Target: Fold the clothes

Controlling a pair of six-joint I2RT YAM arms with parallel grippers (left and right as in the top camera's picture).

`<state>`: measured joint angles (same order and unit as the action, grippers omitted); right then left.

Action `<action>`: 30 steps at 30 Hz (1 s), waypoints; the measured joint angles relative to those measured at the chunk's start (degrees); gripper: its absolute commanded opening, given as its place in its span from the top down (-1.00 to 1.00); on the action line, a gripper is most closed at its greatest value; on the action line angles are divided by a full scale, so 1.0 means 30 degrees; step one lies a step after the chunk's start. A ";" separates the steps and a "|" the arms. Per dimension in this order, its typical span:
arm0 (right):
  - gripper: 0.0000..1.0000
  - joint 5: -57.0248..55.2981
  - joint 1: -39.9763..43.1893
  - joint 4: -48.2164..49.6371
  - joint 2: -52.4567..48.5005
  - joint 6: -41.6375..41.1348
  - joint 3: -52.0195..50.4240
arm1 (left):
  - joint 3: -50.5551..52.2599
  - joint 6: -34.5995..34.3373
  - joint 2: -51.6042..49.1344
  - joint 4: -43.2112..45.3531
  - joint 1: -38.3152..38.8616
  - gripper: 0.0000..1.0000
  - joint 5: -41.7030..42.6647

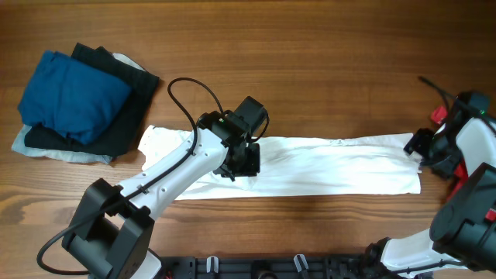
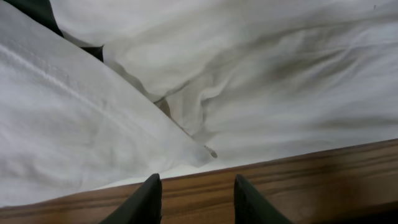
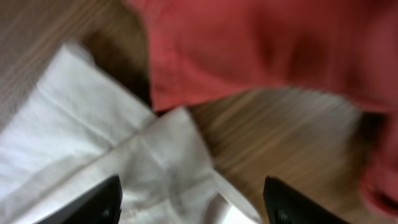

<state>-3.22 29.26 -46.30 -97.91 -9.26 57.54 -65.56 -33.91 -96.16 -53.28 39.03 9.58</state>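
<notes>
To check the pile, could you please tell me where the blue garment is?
In the overhead view, the blue garment lies top left, atop the black garment, left of the white shirt.

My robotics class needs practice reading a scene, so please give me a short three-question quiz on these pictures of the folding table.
1. True or false: the white garment lies as a long strip across the table.
2. What tops the pile at the overhead view's left? A) a red garment B) the blue garment C) a green garment
3. Fill in: the right gripper is ___, its fingers wide apart.
Key: 1 true; 2 B; 3 open.
</notes>
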 measured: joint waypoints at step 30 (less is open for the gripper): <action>0.91 -0.1574 -0.0131 -0.3235 0.0233 -0.0495 0.4014 | 0.0000 0.0073 0.1581 -0.0182 -0.3555 0.55 -0.0124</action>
<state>-7.94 28.86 -56.01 -97.21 -10.74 69.58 -65.56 -33.69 -91.42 -53.82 28.36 9.21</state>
